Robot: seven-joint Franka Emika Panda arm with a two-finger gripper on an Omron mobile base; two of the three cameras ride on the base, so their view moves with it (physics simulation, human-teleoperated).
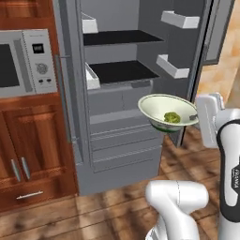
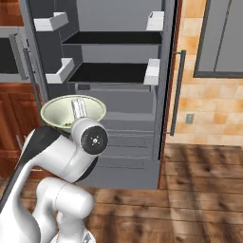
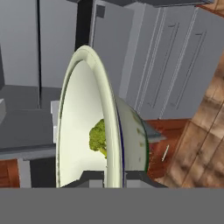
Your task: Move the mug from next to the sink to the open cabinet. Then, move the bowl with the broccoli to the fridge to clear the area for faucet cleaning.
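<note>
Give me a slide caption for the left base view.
Pincer shut on the rim of the bowl, broccoli inside, held in front of the open fridge.

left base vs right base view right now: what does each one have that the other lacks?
Left base view alone: the broccoli lying inside the bowl.
Right base view alone: the tiled wall with an outlet right of the fridge, and the fridge door's long bar handle.
Both: the open fridge with dark shelves and white door bins, the cream bowl held up in front of its drawers, the white arm and the wood floor.
</note>
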